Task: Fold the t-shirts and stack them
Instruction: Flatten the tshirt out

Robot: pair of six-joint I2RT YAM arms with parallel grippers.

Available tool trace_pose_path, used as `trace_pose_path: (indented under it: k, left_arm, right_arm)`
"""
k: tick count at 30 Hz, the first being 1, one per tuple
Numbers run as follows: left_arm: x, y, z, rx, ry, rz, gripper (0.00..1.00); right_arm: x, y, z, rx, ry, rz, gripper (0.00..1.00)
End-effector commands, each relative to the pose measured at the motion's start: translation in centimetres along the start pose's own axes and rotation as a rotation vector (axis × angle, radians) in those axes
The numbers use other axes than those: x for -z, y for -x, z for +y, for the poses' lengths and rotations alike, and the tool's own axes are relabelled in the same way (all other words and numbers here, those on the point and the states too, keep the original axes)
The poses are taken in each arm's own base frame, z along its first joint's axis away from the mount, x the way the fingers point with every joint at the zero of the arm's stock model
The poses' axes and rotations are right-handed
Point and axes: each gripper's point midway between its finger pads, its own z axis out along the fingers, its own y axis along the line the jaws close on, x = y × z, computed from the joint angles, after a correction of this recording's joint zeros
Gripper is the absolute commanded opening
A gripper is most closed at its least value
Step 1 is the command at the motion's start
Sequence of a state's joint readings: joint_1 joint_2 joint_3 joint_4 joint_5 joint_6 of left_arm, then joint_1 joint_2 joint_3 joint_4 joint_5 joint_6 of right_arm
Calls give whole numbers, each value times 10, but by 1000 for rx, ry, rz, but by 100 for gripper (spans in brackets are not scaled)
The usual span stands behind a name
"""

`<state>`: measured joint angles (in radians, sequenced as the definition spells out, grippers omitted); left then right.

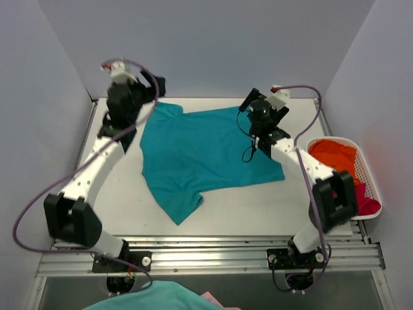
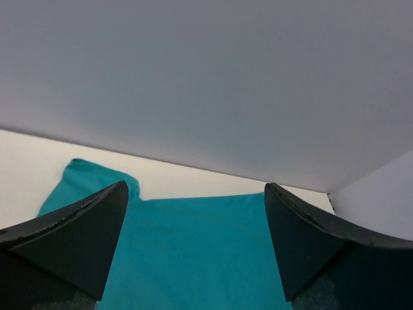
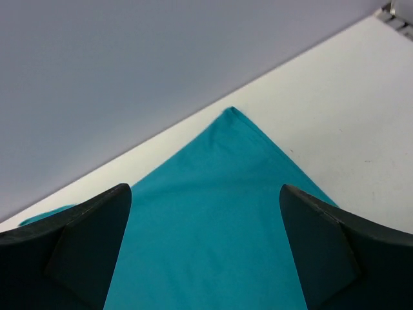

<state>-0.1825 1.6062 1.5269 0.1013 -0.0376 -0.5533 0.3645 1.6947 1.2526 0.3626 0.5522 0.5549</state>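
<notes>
Left end effector point(image 2: 195, 197) spread above teal t-shirt point(image 1: 200, 155) near far-left corner of surface point(image 1: 258, 206), right end effector point(image 3: 205, 194) spread over its far-right corner

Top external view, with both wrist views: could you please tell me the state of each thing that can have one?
Teal t-shirt: unfolded, spread flat on the table.
Orange t-shirt: crumpled in the basket.
Magenta t-shirt: crumpled in the basket, beside the orange one.
White lattice basket: upright, holding two shirts.
Left claw: open, empty, over the teal shirt's far left corner.
Right claw: open, empty, over its far right corner.
</notes>
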Motion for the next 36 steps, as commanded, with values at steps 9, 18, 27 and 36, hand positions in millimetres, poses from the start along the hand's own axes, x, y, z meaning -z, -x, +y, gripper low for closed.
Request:
trace_pose_path:
  k: [9, 18, 27, 36]
  left_arm:
    - [153, -161, -65, -34, -351, 124, 94]
    - [266, -238, 39, 48, 386, 399, 94]
    - [346, -313, 64, 109, 445, 690, 93]
    - [371, -357, 75, 231, 430, 721, 85]
  right_arm:
    - [111, -30, 1, -1, 217, 330, 100]
    - [178, -1, -117, 132, -187, 132, 100]
    - [189, -9, -138, 109, -210, 149, 100]
    - [168, -59, -134, 138, -193, 244, 100]
